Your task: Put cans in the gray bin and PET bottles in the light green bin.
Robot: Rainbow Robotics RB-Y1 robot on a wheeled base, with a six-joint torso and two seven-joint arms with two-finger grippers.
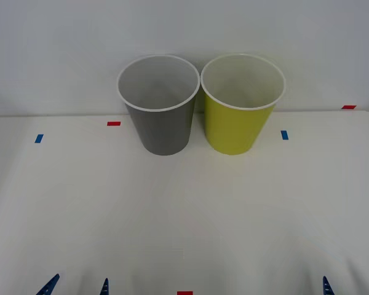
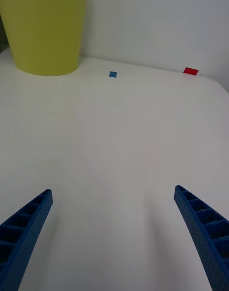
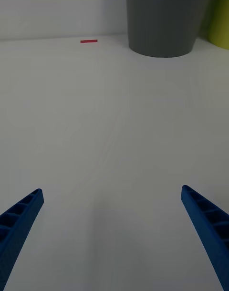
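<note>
The gray bin [image 1: 160, 123] and the light green bin [image 1: 238, 126] stand upright side by side at the back of the white bench [image 1: 184, 221], rims seemingly just touching. Neither carries readable writing. Near the front edge, the left pincer [image 1: 77, 286] and right pincer [image 1: 352, 284] are both spread wide, holding nothing.

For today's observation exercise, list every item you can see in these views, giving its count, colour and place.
Gray bin: one, dark gray with white rim, upright at the table's far side, on the robot's left of the pair.
Green bin: one, yellow-green with white rim, upright just right of the gray bin.
Table: one, white, in front of the robot.
Tape marks: three red, two blue, flat on the table around the bins and at its near edge.
Left gripper: blue fingers, open, near edge, left.
Right gripper: blue fingers, open, near edge, right.
</note>
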